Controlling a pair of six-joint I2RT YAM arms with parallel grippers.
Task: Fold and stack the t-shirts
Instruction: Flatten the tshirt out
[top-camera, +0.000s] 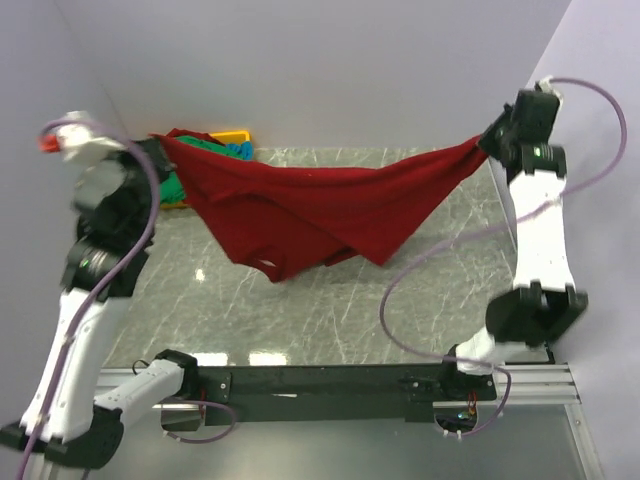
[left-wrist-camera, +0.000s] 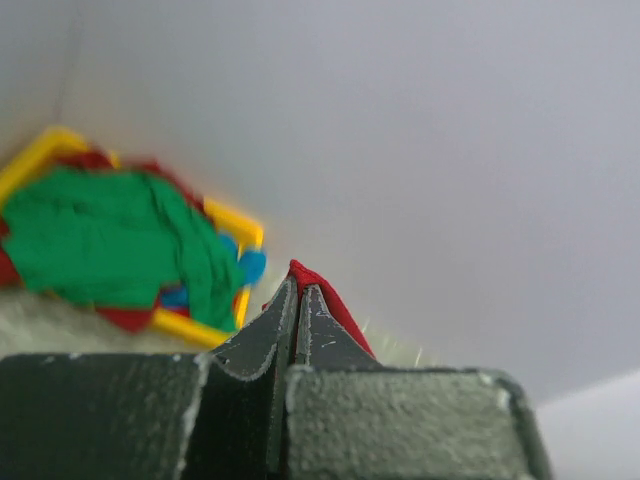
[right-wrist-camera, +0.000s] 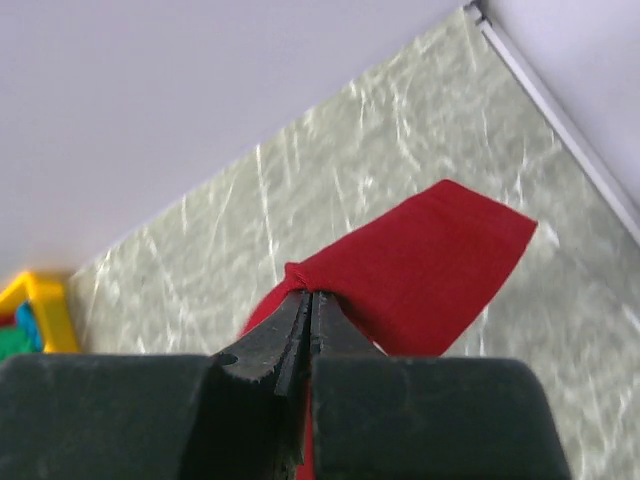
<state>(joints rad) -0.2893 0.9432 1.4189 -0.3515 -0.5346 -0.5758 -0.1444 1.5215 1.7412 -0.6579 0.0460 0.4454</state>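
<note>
From above, the deep red t-shirt (top-camera: 320, 205) hangs stretched over the table (top-camera: 330, 320), long axis left to right, collar sagging nearward, between the left gripper (top-camera: 157, 150) and the right gripper (top-camera: 487, 142). At the left wrist, jaws pinch a red edge; a green t-shirt (left-wrist-camera: 110, 235) fills the yellow tray (left-wrist-camera: 240, 228). At the right wrist, jaws clamp a bunched corner.
</note>
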